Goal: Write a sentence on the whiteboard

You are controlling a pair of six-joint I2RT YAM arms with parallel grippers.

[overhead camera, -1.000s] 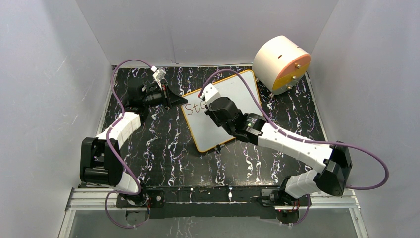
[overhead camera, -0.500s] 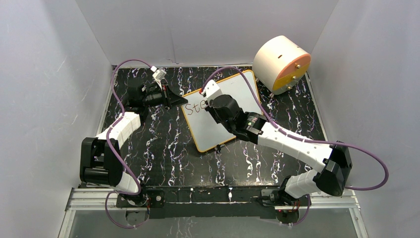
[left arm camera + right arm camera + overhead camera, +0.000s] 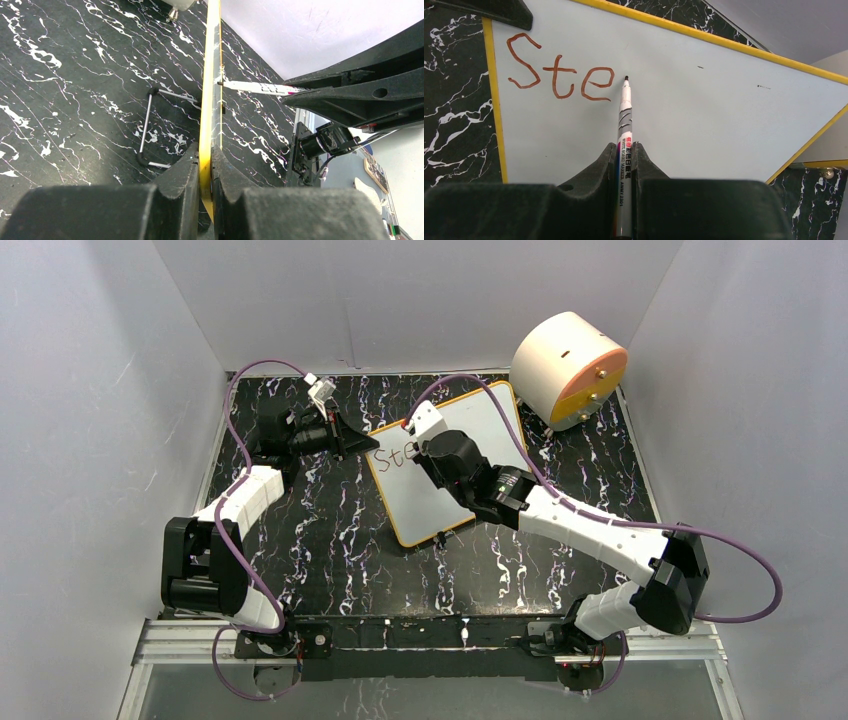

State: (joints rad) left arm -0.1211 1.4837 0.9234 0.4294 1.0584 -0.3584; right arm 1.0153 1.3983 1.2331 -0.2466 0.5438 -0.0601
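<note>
From above, the whiteboard (image 3: 415, 502) lies aslant at the middle of the table (image 3: 330, 530), its far right corner near the drum (image 3: 568, 368). The left gripper (image 3: 362, 443) meets the board's far left corner. The right gripper (image 3: 428, 448) hangs over the board's upper half, and its arm crosses the board's near right edge. The sentence (image 3: 392, 455) begins by the left corner; only its first letters show beside the right gripper. The jaws of both grippers are too small to judge here.

In the left wrist view, the left gripper (image 3: 205, 172) pinches the board's yellow frame (image 3: 210, 75), jaws pressed against both faces. The board stands edge-on. A wire foot (image 3: 150, 125) sticks out from its back onto the table. The marker (image 3: 260, 88) reaches from the right gripper (image 3: 290, 96) and its tip appears to touch the board's face.

In the right wrist view, the right gripper (image 3: 625, 155) clamps the marker (image 3: 624, 120) between closed jaws, tip pointing away. The sentence (image 3: 559, 75) reads "Ste" in reddish-brown at the board's (image 3: 704, 125) upper left. The tip sits just right of the "e". The left gripper (image 3: 499, 12) covers the top left corner.
</note>
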